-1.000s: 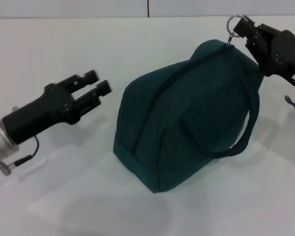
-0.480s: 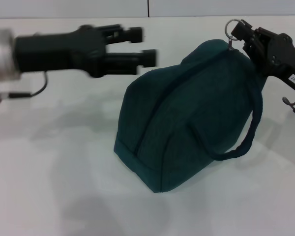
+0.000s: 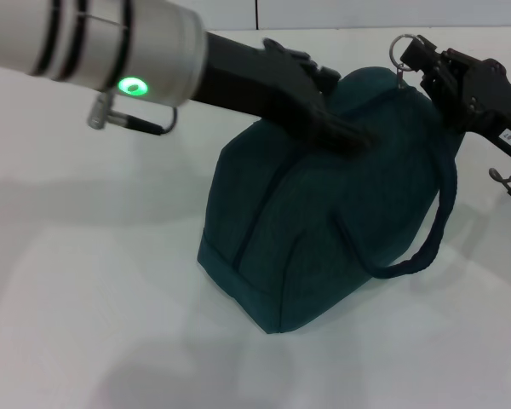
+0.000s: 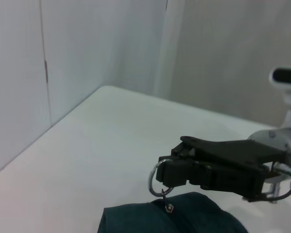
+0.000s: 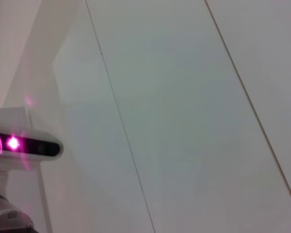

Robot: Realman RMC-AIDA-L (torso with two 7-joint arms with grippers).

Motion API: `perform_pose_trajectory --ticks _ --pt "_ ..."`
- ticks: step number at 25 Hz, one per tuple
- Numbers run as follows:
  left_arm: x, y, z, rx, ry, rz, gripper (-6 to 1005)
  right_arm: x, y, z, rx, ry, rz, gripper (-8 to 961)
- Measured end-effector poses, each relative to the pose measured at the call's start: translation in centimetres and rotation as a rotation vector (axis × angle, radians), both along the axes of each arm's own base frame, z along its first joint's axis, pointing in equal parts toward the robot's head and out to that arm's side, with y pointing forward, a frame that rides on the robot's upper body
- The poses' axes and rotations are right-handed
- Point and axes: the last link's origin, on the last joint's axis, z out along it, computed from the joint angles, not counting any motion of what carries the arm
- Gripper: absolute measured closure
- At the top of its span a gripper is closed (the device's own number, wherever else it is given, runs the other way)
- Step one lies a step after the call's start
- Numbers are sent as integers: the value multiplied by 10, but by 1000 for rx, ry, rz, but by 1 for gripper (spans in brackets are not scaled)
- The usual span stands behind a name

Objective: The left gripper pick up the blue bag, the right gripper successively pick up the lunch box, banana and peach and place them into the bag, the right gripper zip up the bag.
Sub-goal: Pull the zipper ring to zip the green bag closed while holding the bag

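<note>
The blue bag (image 3: 324,230) stands on the white table, dark teal, with its zipper closed along the top. My right gripper (image 3: 416,56) is at the bag's upper right corner, shut on the zipper's ring pull (image 3: 402,44). The left wrist view shows the same grip, with the right gripper (image 4: 170,171) holding the ring pull (image 4: 155,178) above the bag's top (image 4: 184,221). My left gripper (image 3: 351,106) reaches across from the upper left on its silver wrist. It stands open just over the top of the bag. The lunch box, banana and peach are out of view.
One loop handle (image 3: 430,230) hangs down the bag's right side. The white table (image 3: 94,281) stretches to the left and front of the bag. The right wrist view shows only a wall and my left arm's wrist camera (image 5: 19,145).
My left arm has swung from low on the left, up and rightward, to above the bag's top. The right gripper has stayed on the ring pull and the bag has not moved.
</note>
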Motion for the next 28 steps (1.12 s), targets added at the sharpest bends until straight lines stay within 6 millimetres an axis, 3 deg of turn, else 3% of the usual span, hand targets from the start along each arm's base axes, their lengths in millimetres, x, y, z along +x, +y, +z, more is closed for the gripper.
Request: perform_pose_trajectory --ticks 6,15,28 --pt "5 -5 -11 -11 45 2 183 0 0 0 -1 0 0 931" --pt "-8 0 -9 17 38 26 243 0 0 0 -2 0 1 930" --pt "-9 0 -9 22 39 13 705 1 -1 0 -5 2 -4 929"
